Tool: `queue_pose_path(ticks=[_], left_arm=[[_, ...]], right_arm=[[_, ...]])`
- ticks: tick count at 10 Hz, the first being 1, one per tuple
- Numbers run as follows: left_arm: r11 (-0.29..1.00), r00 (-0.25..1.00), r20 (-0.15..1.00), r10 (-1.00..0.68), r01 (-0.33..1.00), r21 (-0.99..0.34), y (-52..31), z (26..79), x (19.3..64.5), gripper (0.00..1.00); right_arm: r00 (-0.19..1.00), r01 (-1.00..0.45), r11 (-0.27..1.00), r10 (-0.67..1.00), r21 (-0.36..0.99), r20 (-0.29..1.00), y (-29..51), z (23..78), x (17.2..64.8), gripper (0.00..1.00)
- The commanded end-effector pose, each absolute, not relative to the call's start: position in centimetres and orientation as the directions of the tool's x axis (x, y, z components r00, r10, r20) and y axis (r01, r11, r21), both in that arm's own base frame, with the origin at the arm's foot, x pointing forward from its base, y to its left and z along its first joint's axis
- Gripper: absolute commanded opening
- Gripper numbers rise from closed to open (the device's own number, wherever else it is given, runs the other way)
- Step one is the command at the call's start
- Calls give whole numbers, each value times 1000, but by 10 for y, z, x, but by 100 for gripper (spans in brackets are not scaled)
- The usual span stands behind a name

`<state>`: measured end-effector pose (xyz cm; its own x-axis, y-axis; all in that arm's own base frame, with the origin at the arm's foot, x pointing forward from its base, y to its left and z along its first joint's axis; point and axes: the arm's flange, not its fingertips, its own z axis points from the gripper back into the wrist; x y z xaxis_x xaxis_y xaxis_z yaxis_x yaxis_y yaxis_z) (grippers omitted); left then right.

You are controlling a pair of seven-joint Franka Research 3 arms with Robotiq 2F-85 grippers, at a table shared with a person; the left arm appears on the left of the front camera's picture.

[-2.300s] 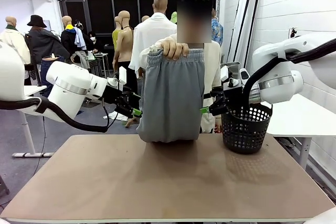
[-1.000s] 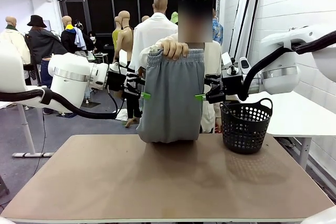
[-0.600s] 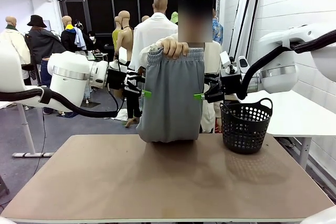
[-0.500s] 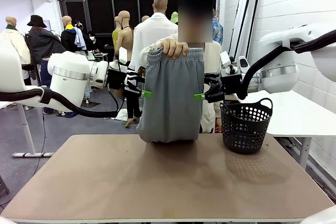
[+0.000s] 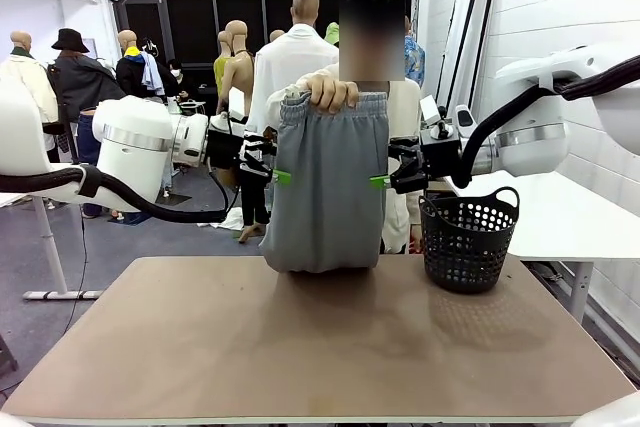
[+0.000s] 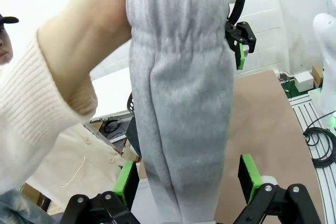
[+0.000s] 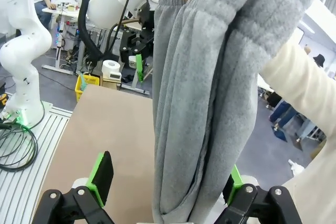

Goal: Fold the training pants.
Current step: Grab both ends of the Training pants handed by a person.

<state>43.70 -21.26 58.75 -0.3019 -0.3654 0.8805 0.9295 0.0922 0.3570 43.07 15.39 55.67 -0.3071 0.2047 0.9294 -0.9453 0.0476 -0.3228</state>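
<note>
Left gripper [image 6: 187, 182] and right gripper [image 7: 167, 184], both spread wide, each straddle a pants [image 5: 325, 197] edge; basket [image 5: 468, 242] sits low beside the right one.

White arms [image 5: 140, 152], black green-padded pincers [image 6: 188, 179]

Left arm [image 5: 140, 162] and right arm [image 5: 530, 137] reach level toward the middle; jaws spread wide, seemingly gripping nothing.

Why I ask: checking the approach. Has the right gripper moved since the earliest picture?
Yes: the right gripper rose above the black perforated plastic basket, leftward to the grey jersey training pants.
</note>
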Motion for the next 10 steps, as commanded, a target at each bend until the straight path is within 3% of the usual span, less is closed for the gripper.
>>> queue_pose_path(ticks=[1, 6, 10], left_arm=[[122, -260, 911, -319, 942, 312, -222, 599, 437, 100], [142, -132, 953, -273, 974, 176, -232, 600, 445, 100], [123, -133, 966, -224, 979, 163, -236, 600, 446, 100]], right_arm=[[-273, -954, 83, 166, -289, 948, 169, 566, 439, 100], [-189, -980, 43, 99, -194, 977, 172, 580, 443, 100], [-131, -991, 23, 86, -133, 988, 179, 585, 449, 100]])
